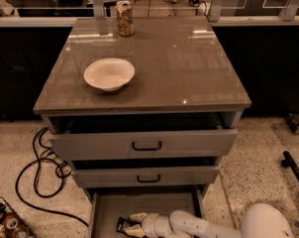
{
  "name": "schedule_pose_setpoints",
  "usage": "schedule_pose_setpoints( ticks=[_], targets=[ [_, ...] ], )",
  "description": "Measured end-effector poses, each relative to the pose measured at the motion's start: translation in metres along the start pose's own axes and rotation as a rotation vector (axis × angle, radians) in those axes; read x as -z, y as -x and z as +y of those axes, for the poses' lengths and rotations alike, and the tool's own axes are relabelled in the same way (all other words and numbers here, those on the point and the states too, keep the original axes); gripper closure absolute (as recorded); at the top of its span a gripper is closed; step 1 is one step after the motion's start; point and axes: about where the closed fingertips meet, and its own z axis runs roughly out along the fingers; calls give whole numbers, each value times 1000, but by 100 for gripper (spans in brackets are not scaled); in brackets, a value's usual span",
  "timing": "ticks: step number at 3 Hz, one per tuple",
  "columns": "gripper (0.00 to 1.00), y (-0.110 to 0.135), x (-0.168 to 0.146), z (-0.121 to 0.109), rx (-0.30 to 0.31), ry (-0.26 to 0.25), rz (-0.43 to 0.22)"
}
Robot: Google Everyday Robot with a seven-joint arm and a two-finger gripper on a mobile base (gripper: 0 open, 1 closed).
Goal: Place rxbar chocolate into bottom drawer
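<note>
Rxbar chocolate (123,226): black wrapper, lying low inside the bottom drawer (110,207), at the tip of the gripper (132,223), left of it and touching. Only a small dark bit shows; rest hid by the claw.

Gripper: white, w/ pale yellowish fingers, reaching leftward into the drawer from the arm (189,225) on its right. Fingers sit wide, one above and one below the bar's right end, not clamped on it.

Bottom drawer: pulled out, grey flat floor visible behind and left of the claw; side walls (92,213) either side.

Middle drawer (147,175): directly above the claw, black handle, slightly out.

Top drawer (144,143): higher again above the claw, black handle, out a bit further than the middle one.

Cabinet top (179,63): glossy grey slab, well above the claw. White bowl (109,74) on it, up and left of the claw. Printed drink can (124,18) at the far edge, upright, well apart from the bowl.

Floor (21,148): speckled. Black cable (38,172) loops left of the claw, beside the cabinet. Robot body (266,223), white dome, right of the claw at bottom corner.
</note>
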Motion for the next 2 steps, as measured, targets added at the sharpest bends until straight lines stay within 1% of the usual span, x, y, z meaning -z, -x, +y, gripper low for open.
schedule_pose_setpoints(
  ticks=[1, 2],
  targets=[
    [0, 0, -1, 2, -1, 3, -1],
    [0, 0, -1, 2, -1, 3, -1]
  ],
)
